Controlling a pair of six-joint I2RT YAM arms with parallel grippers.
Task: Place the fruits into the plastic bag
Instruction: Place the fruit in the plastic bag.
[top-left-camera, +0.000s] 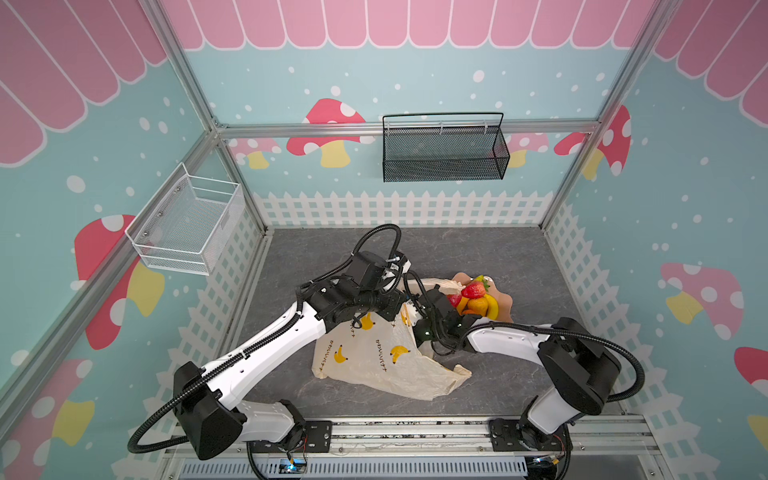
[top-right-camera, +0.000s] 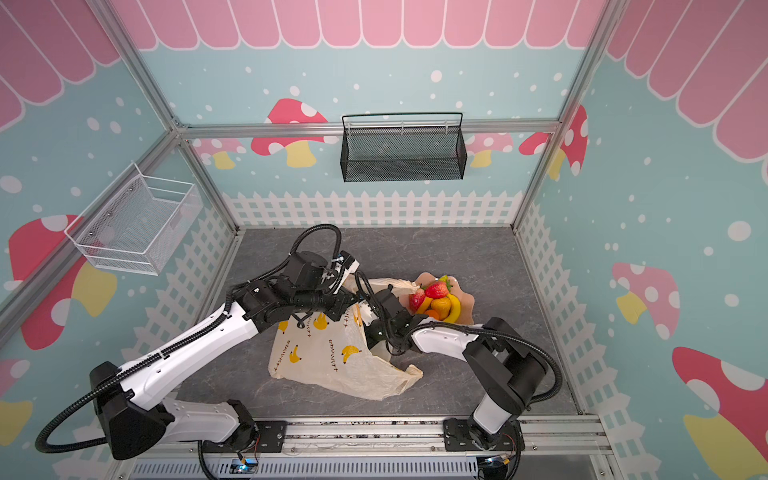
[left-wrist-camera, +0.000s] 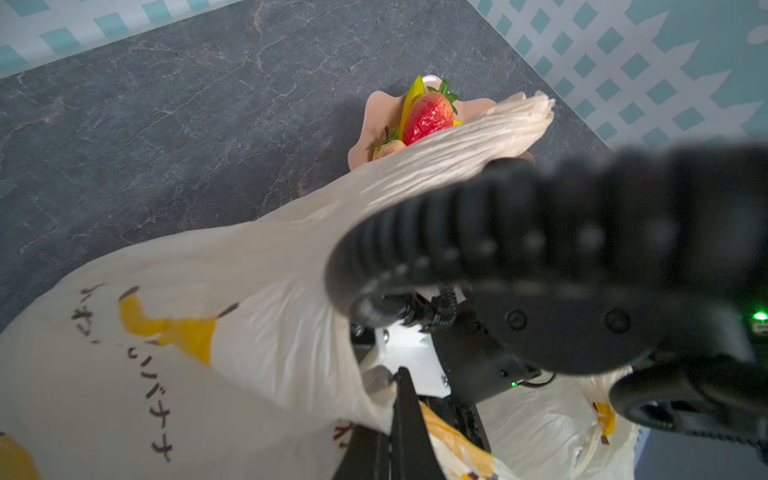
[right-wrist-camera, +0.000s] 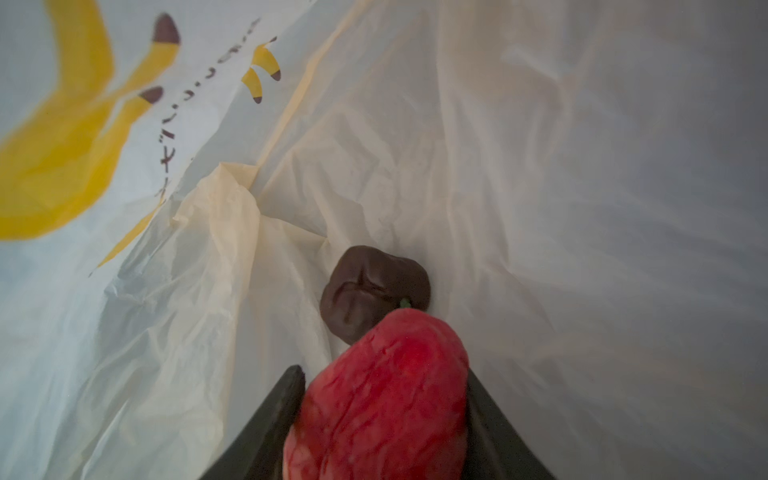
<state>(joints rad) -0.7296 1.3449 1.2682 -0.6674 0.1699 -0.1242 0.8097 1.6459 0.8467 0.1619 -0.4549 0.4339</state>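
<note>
- In both top views I see the plastic bag (top-left-camera: 374, 361) (top-right-camera: 328, 361) lying crumpled at the centre of the grey desk (top-left-camera: 498, 257), with its mouth toward the upper right of the frame. Just beyond the mouth, right of centre, the pink plate (top-left-camera: 505, 311) carries a pile of fruits (top-left-camera: 478, 299): strawberries, bananas and a tangerine.
- From the left wrist camera, my left gripper (left-wrist-camera: 401, 415) is closed tight on the bag's rim. One handle loop stretches toward the plate and covers part of the fruit there.
- From the right wrist camera, my right gripper (right-wrist-camera: 382, 374) is inside the bag, clamped on a red strawberry (right-wrist-camera: 382, 399). A dark brown fruit (right-wrist-camera: 374, 291) lies on the bag's inner wall just past the strawberry. I cannot tell whether the two touch.
</note>
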